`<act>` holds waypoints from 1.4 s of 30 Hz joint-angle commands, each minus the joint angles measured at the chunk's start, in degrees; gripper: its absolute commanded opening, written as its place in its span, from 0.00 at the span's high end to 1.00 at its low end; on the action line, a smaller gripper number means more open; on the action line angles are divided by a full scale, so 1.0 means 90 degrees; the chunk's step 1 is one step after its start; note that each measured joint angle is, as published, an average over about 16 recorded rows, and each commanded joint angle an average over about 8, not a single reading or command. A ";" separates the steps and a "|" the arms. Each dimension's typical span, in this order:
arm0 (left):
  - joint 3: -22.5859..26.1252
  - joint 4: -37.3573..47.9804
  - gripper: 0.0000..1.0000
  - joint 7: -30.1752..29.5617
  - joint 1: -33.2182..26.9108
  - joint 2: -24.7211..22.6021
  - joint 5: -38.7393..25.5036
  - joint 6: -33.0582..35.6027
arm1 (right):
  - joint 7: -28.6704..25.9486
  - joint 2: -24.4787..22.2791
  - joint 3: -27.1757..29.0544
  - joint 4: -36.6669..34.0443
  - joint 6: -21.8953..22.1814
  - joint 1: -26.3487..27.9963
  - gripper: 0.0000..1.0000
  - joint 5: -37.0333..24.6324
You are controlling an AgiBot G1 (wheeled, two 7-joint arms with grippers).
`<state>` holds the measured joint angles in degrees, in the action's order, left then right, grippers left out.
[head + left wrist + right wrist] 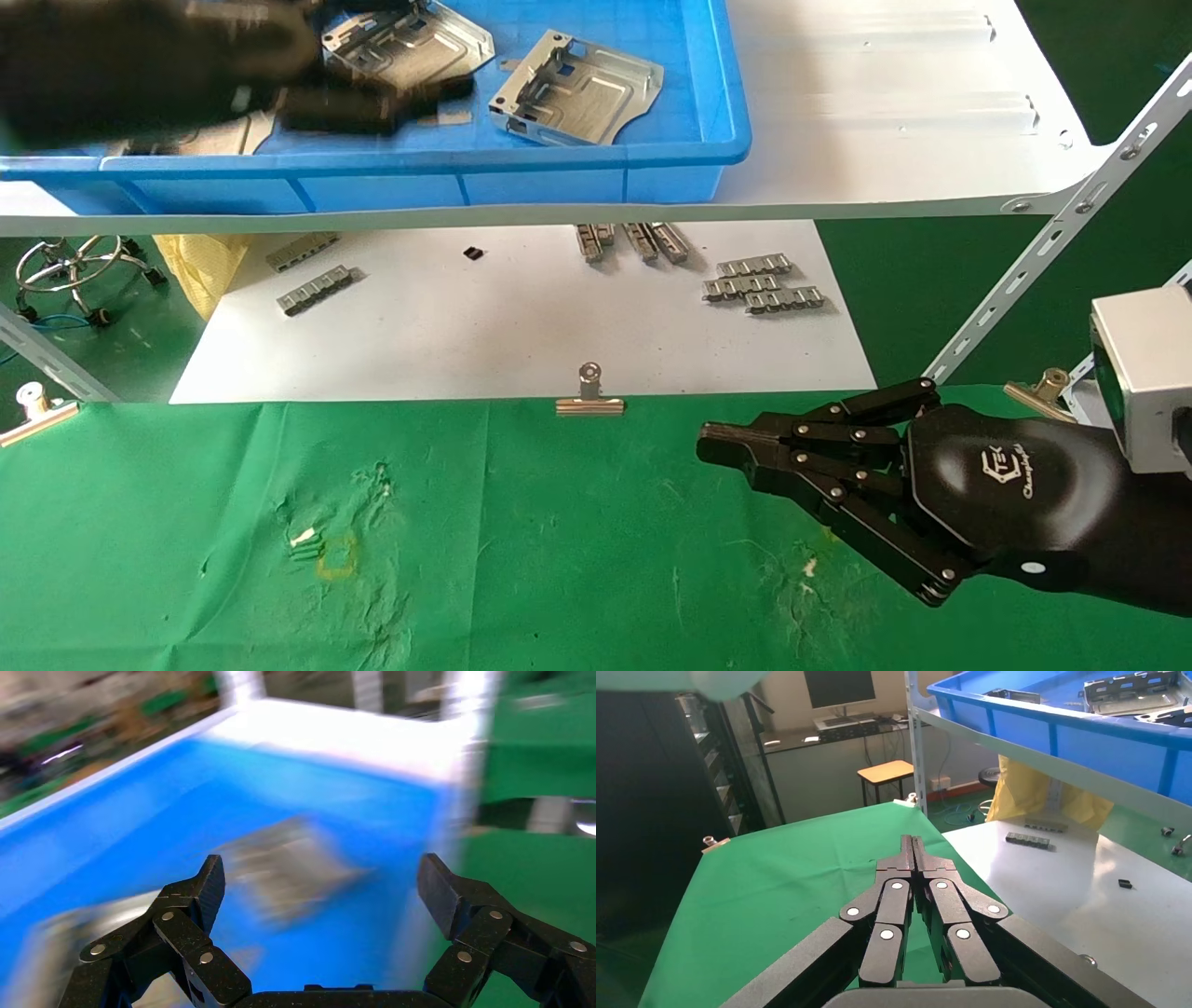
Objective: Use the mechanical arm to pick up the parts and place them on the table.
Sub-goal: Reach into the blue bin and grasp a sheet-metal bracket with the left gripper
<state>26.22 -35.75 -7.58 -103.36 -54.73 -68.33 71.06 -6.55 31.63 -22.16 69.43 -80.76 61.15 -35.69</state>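
Three silver stamped brackets (pixel 400 42) (pixel 577 89) lie in the blue tray (pixel 419 168) on the upper shelf. My left gripper (pixel 410 102) hovers over the tray's left half, blurred, beside a bracket. In the left wrist view it (pixel 323 881) is open and empty, with a blurred bracket (pixel 288 867) lying on the tray floor beyond the fingers. My right gripper (pixel 708 438) is shut and empty, parked high over the green table (pixel 559 559) at the right; it also shows shut in the right wrist view (pixel 914 843).
A white board (pixel 521 326) behind the green cloth carries grey ridged strips (pixel 764 282) (pixel 315 289). A binder clip (pixel 589 396) holds the cloth's far edge. A slanted perforated shelf brace (pixel 1062 233) stands at the right. A yellow square outline (pixel 337 557) marks the cloth.
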 commanded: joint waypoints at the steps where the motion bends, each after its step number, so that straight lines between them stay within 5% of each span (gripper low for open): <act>1: 0.0143 0.0830 0.00 0.0185 -0.0497 -0.0347 -0.0443 -0.0461 | 0.0000 0.0000 0.0000 0.0000 0.0000 0.0000 1.00 0.0000; 4: 0.0309 0.1624 0.00 0.0471 -0.0935 -0.0742 -0.0864 -0.1132 | 0.0000 0.0000 0.0000 0.0000 0.0000 0.0000 1.00 0.0000; 6: 0.0403 0.2055 0.10 0.0645 -0.1152 -0.0955 -0.1066 -0.1438 | 0.0000 0.0000 0.0000 0.0000 0.0000 0.0000 1.00 0.0000; 12: 0.0581 0.3030 0.85 0.0922 -0.1531 -0.1390 -0.1386 -0.1887 | 0.0000 0.0000 0.0000 0.0000 0.0000 0.0000 1.00 0.0000; 14: 0.0612 0.3248 1.00 0.0950 -0.1606 -0.1475 -0.1434 -0.1970 | 0.0000 0.0000 0.0000 0.0000 0.0000 0.0000 1.00 0.0000; 23: 0.0623 0.3792 1.00 0.0965 -0.1761 -0.1685 -0.1462 -0.2359 | 0.0000 0.0000 0.0000 0.0000 0.0000 0.0000 0.95 0.0000; 31: 0.0552 0.3965 1.00 0.0833 -0.1754 -0.1761 -0.1363 -0.2488 | 0.0000 0.0000 0.0000 0.0000 0.0000 0.0000 0.02 0.0000; 42: 0.0489 0.4007 1.00 0.0686 -0.1723 -0.1773 -0.1271 -0.2567 | 0.0000 0.0000 0.0000 0.0000 0.0000 0.0000 0.00 0.0000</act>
<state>30.74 0.34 -1.35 -118.91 -70.65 -79.94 48.05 -6.55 31.63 -22.16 69.43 -80.76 61.15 -35.69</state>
